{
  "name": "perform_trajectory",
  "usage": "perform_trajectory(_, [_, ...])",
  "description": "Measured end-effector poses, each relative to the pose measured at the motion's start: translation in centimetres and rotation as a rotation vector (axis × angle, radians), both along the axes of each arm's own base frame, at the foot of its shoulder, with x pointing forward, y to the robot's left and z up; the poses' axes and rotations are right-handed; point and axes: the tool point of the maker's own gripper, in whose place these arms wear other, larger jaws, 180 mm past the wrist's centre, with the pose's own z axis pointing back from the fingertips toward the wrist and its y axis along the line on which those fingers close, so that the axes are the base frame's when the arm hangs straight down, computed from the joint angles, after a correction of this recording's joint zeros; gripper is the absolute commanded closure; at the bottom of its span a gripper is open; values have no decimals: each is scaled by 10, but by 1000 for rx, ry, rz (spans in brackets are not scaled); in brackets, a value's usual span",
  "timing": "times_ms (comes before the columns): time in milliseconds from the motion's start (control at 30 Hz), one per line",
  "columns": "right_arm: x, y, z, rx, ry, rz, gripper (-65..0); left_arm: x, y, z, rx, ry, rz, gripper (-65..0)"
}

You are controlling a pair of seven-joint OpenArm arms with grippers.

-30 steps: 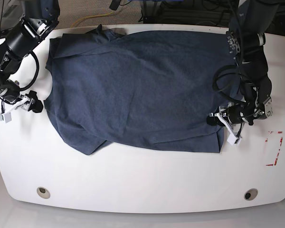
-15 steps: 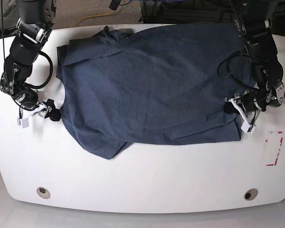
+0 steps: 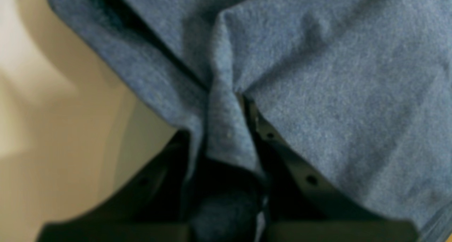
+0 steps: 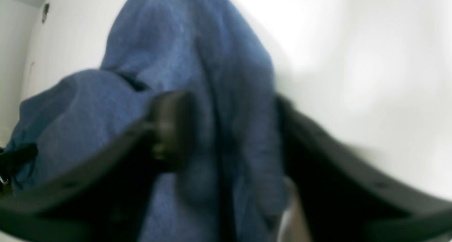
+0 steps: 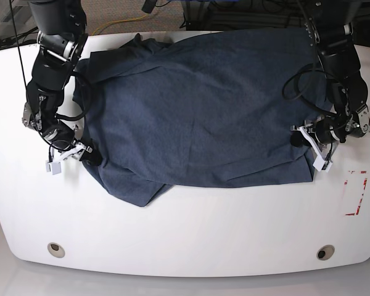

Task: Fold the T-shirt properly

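The dark navy T-shirt [image 5: 197, 105] lies spread across the white table [image 5: 185, 234], with a bunched fold at its front left corner. No white lettering shows. My left gripper [image 5: 307, 147], on the right of the base view, is shut on the shirt's right front edge. In the left wrist view the cloth [image 3: 335, 76] is pinched between the fingers of that gripper [image 3: 229, 125]. My right gripper [image 5: 81, 153] is at the shirt's left edge. In the right wrist view a thick fold of cloth [image 4: 183, 40] sits between the fingers of that gripper [image 4: 229, 136].
A red-outlined rectangle [image 5: 356, 192] is marked on the table at the right, close to the left gripper. Two round holes [image 5: 57, 250] [image 5: 325, 252] sit near the table's front edge. Cables lie behind the table.
My right gripper has moved right and slightly forward, taking the shirt's left edge with it. The whole shirt has shifted right. My left gripper moved right, then held still.
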Motion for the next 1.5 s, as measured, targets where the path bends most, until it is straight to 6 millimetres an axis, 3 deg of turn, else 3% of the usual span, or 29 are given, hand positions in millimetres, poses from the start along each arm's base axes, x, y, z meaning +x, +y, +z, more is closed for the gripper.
perform_trajectory(367, [0,-6,0,-9,4,-14,-212,0,0,0,0,-2,0,-12])
perform_trajectory(433, [0,-8,1,-13,4,-16,-173,0,0,0,0,-2,1,-12])
perform_trajectory(567, [-3,-15,-1,-33,15,-16,-3,0,0,0,0,-2,1,-12])
perform_trajectory(967, [-6,-15,1,-61,44,25,0,1,-1,2,10,-2,-9,-11])
perform_trajectory(1033, [-6,-18,10,-101,46,57,0,3,0,7,36,-13,-20,-11])
perform_trajectory(1133, [10,-27,43,-160,-26,74,0,11,0,27,75,-71,-39,-11])
perform_trajectory(1500, [67,-57,162,-322,-188,116,0,58,-4,138,208,-366,-89,-11])
